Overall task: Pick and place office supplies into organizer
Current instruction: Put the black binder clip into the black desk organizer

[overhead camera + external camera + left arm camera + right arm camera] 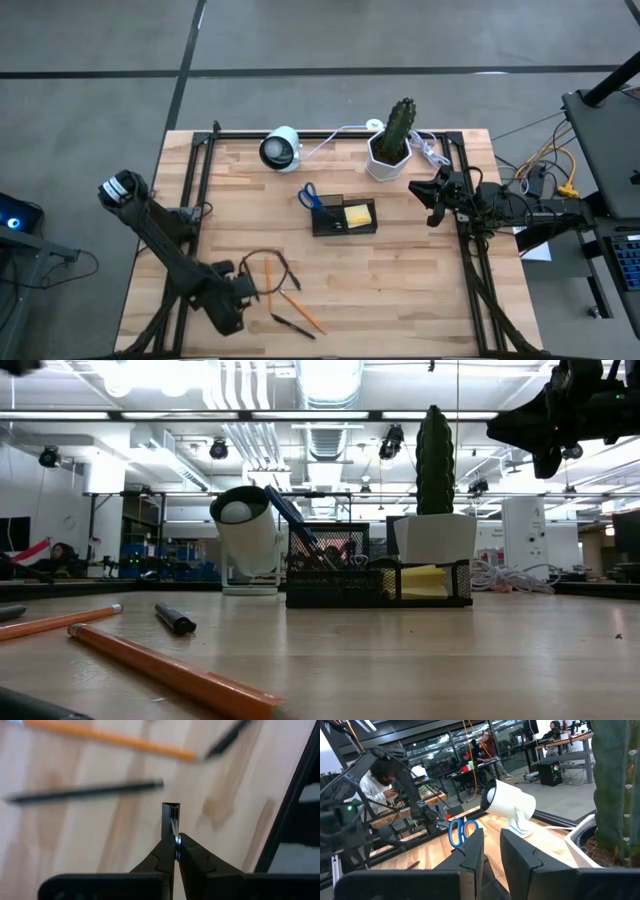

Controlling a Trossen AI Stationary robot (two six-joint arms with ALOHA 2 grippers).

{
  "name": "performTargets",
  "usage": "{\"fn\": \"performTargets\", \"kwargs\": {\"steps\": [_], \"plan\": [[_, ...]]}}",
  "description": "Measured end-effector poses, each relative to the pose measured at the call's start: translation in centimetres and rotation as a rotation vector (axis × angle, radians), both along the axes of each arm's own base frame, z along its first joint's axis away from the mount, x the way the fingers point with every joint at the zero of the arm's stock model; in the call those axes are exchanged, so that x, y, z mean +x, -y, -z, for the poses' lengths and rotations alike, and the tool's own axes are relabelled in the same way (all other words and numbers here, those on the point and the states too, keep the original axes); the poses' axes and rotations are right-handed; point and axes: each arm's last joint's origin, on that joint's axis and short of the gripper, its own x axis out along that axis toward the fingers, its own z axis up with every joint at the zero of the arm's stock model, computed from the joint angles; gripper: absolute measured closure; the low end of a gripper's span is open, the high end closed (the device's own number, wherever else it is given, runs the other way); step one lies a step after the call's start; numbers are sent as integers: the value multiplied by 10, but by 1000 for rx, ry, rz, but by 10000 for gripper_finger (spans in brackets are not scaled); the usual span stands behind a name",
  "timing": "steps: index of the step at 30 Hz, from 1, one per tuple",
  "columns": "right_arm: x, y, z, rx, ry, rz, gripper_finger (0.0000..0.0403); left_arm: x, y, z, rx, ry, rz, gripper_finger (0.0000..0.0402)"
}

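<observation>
the left end effector (243, 290) hovers at the counter's (400, 280) near edge, fingers pressed together on something thin, beside loose orange pencils (300, 312) and a black pen (292, 325). to grasp well, it should spread its fingers, square across one pencil's shaft, and descend at mid-length. farther back, the organizer (343, 217) already holds scissors (309, 196) and a yellow pad (357, 213). the right end effector (432, 199) waits by the cactus pot (388, 158), fingers slightly apart.

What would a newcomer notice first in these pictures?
The tall cactus in its white pot at the table's far edge, beside a white lamp. At the centre, the organizer holds scissors and a yellow pad. Orange pencils lie near the left gripper.
</observation>
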Motion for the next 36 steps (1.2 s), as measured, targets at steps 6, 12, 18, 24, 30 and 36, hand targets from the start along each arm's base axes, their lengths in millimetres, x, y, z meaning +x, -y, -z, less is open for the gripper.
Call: {"fn": "performTargets", "kwargs": {"steps": [6,12,18,24,30,36], "plan": [[0,0,0,7,3,0,349,18,-32,-17,50,110,-19,401],[0,0,0,11,6,-1,349,40,-67,-26,120,176,12,401],[0,0,0,25,11,-1,349,66,-97,-31,179,287,60,401],[0,0,0,45,18,-2,349,90,-124,-36,228,415,61,401],[0,0,0,50,18,-2,349,104,-150,-42,254,505,-11,401],[0,0,0,50,17,-2,349,115,-160,-53,308,651,5,402]]}}
